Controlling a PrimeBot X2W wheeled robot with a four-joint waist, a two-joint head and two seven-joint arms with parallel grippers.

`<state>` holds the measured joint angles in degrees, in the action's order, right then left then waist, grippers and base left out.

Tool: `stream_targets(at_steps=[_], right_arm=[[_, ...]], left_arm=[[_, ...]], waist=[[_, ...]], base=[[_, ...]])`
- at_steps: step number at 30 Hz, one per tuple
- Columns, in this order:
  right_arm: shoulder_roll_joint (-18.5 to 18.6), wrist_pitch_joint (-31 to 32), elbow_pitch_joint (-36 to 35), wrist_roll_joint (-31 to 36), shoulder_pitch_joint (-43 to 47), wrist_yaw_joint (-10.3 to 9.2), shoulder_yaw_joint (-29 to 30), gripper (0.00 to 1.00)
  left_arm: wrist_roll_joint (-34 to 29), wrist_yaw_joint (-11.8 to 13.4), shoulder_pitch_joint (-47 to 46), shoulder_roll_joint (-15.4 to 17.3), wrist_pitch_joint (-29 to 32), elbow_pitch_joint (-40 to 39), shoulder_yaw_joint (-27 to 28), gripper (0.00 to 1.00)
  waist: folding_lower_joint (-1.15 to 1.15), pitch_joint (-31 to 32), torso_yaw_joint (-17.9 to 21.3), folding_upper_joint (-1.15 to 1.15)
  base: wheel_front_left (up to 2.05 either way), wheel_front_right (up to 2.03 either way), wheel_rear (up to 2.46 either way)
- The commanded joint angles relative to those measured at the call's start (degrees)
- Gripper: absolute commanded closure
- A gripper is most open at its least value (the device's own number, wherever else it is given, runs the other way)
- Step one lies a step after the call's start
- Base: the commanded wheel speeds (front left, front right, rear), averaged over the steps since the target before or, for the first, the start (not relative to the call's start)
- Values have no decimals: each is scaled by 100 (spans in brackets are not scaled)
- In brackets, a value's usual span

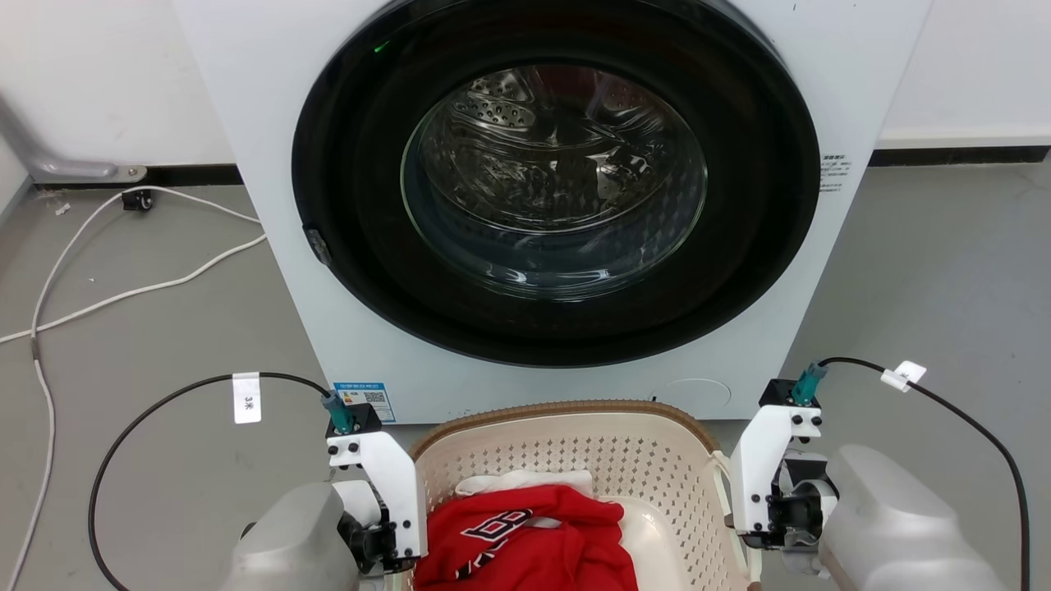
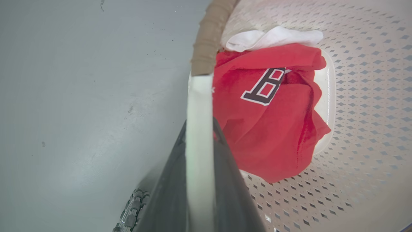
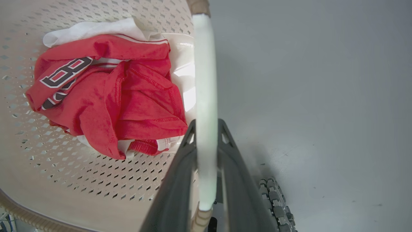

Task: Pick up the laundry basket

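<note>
The laundry basket (image 1: 566,409), cream with perforated walls and a brown woven-look rim, sits low in the head view just in front of the washing machine, between my two arms. It holds a red garment (image 1: 525,538) with dark lettering and a white cloth (image 1: 525,480). My left gripper (image 2: 199,126) is shut on the basket's white left handle (image 2: 199,96), one dark finger on each side. My right gripper (image 3: 206,125) is shut the same way on the white right handle (image 3: 204,74). In the head view both wrists (image 1: 382,492) (image 1: 772,492) flank the basket.
The white washing machine (image 1: 246,123), with its round dark glass door (image 1: 554,180) closed, stands right behind the basket. A white cable (image 1: 123,294) trails over the grey floor at left. Black cables loop from both wrists. A treaded wheel (image 3: 276,206) shows near the right handle.
</note>
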<state>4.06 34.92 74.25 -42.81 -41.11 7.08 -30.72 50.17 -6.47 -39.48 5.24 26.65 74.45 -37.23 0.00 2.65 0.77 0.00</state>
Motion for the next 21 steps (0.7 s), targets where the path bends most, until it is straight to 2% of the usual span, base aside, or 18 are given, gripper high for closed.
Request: stream_targets(at_steps=[1, 21], right_arm=[[-216, 7, -71, -44, 31, 75, 1, 100], [-217, 164, -71, -81, 76, 75, 37, 100]], left_arm=[[64, -83, 46, -224, 17, -101, -16, 100], [132, -60, 33, -207, 10, -101, -51, 100]], waist=[[0, 1, 5, 0], [0, -10, -1, 0]], base=[[0, 0, 0], [0, 0, 0]])
